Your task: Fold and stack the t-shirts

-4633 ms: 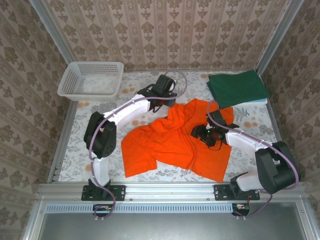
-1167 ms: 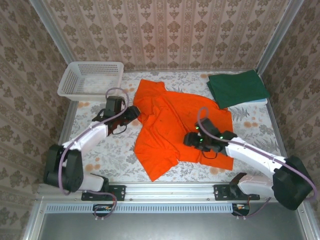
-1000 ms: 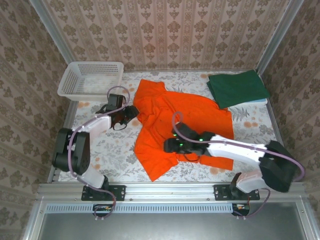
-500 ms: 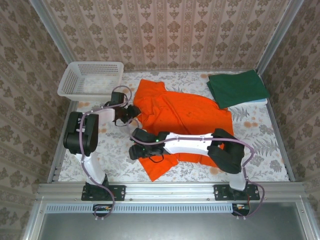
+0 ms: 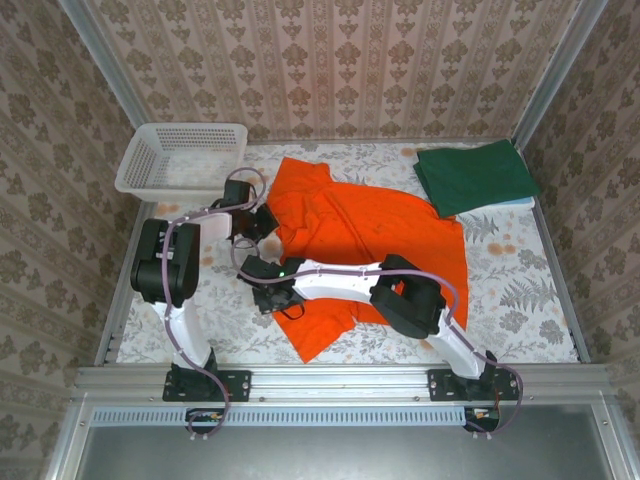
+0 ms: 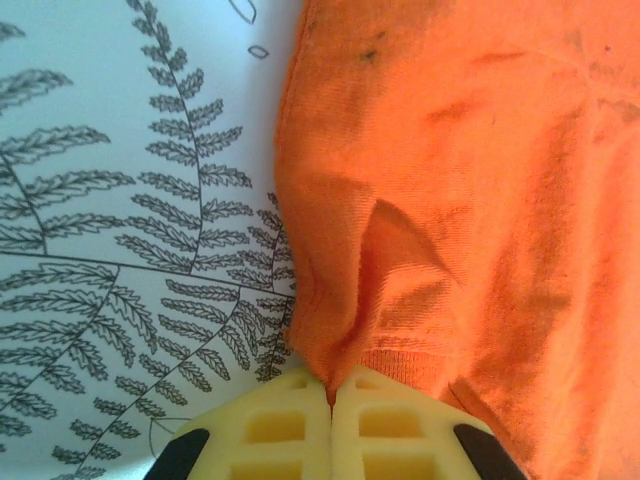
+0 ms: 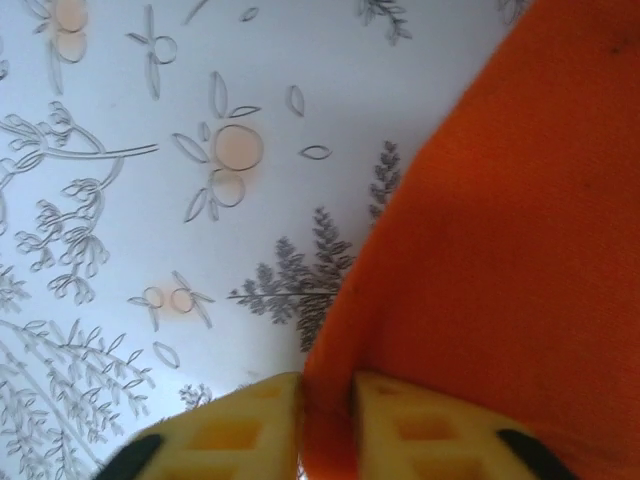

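Observation:
The orange t-shirt (image 5: 380, 225) lies spread across the middle of the table, one corner trailing toward the near edge. My left gripper (image 5: 265, 222) is at its far left edge and is shut on a pinched fold of orange cloth (image 6: 340, 330) between its yellow fingers (image 6: 285, 420). The right arm reaches leftward across the shirt. Its gripper (image 5: 272, 297) sits at the shirt's left edge, nearer to me, closing on the orange hem (image 7: 330, 420). The dark green t-shirt (image 5: 475, 175) lies folded at the back right.
A white lattice basket (image 5: 185, 160) stands at the back left, just beyond the left gripper. Bare flowered tablecloth (image 5: 510, 290) shows right of the orange shirt and along the left side (image 5: 215, 300). Metal rails edge the table.
The right gripper has swept left across the orange shirt to its left edge and is closing on the hem. The left gripper has moved left and closed on the shirt's edge.

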Controlling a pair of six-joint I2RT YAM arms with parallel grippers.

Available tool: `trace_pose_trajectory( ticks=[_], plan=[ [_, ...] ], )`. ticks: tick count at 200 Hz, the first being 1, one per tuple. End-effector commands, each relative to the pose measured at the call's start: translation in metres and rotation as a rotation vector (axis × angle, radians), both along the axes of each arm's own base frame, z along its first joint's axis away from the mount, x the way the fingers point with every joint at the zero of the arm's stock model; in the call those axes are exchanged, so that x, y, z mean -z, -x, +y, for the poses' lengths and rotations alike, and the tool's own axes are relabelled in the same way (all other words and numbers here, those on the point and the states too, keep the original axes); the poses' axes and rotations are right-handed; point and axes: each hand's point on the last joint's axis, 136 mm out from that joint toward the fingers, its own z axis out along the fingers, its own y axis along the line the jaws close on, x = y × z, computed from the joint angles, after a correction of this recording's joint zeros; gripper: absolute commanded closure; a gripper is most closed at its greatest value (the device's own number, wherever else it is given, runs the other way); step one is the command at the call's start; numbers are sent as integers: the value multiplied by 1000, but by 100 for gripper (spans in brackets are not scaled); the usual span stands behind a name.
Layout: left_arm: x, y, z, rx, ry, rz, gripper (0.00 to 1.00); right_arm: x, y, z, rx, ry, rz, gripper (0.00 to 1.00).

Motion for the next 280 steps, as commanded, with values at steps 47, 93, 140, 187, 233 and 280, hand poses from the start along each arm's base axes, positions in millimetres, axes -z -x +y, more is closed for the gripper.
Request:
trace_pose_trajectory(
  ticks=[47, 93, 140, 187, 233, 280],
  plan=[
    [-27, -15, 20, -5, -123, -86, 100, -16, 22, -24, -69, -114, 30, 100],
    [-52, -22, 34, 2, -213, -133, 100, -47, 40, -29, -139, -319, 86, 100],
    [-68, -30, 46, 53, -267, -122, 100, -62, 58, -22, -187, -480, 175, 100],
    [-58, -23, 60, 58, -323, -81, 95, -46, 61, -9, -166, -502, 258, 96],
    [-58, -14, 74, 23, -345, -76, 61, -40, 54, -14, -117, -462, 269, 51],
    [-108, -8, 55, 40, -343, -202, 46, -98, 34, -51, -51, -547, 190, 38]
  ],
)
